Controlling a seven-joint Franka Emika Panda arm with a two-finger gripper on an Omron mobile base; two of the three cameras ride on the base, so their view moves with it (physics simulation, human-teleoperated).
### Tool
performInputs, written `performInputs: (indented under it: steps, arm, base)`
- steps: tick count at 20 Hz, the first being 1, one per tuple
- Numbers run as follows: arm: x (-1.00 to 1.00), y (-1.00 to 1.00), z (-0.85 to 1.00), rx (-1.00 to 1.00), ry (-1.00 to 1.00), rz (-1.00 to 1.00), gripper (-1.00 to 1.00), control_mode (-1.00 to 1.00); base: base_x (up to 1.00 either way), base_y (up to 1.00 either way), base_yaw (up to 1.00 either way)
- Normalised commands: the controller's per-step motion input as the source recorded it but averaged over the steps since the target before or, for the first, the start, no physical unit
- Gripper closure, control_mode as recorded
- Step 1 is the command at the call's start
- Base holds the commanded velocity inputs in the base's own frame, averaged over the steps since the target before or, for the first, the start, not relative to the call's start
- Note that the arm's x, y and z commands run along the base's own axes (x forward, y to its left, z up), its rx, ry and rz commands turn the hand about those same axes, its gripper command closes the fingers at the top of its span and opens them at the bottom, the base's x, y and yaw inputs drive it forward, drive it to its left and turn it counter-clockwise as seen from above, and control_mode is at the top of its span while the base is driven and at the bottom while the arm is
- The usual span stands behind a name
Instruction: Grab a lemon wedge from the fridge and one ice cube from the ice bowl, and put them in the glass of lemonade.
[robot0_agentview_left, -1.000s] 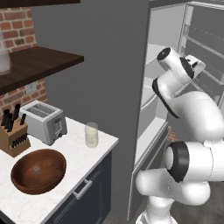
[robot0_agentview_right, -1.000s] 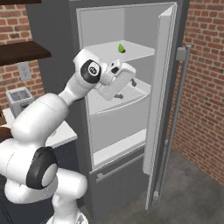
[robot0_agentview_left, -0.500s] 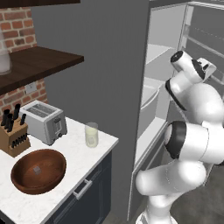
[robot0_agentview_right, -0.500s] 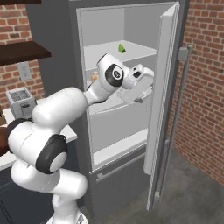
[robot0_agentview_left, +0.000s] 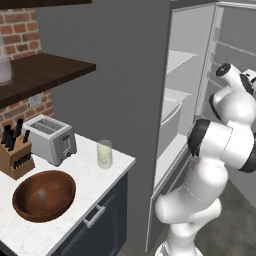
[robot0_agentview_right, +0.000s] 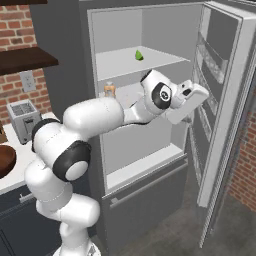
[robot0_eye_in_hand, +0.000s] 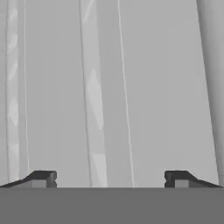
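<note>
While the fridge (robot0_agentview_right: 220, 100) door stands wide, the gripper (robot0_eye_in_hand: 109, 178), jaws spread and empty, faces the door's inner racks, turned away from the lemon wedge (robot0_agentview_right: 139, 55) on the upper shelf. Left, the glass of lemonade (robot0_agentview_left: 104, 153) waits beside the ice bowl (robot0_agentview_left: 44, 195).

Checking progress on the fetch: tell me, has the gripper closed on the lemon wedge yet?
No: the lemon wedge lies alone on the fridge's upper shelf, above the gripper, whose fingers stand apart.
</note>
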Motion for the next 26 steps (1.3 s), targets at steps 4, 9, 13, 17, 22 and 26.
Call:
performInputs:
  steps: [4,9,13,17,22,26]
  arm:
    - [0.43,-1.0,-0.16,0.0,0.0,0.0,-1.0,-1.0]
    - [0.16,-0.63,0.05,0.0,-0.02,0.0,-1.0,-1.0]
    - [-0.48,0.3,0.64,-0.02,-0.06,0.0,-1.0,-1.0]
    - [-0.42,0.55,0.79,-0.06,-0.17,-0.05,-1.0,-1.0]
    - [-0.47,0.46,0.59,-0.02,-0.19,-0.07,-1.0,-1.0]
    - [-0.67,0.52,0.27,0.01,-0.21,-0.08,-1.0,-1.0]
  base:
    - [0.0,0.0,0.0]
    - [0.0,0.0,0.0]
    - [0.0,0.0,0.0]
    - [0.0,0.0,0.0]
    - [0.0,0.0,0.0]
    - [0.0,0.0,0.0]
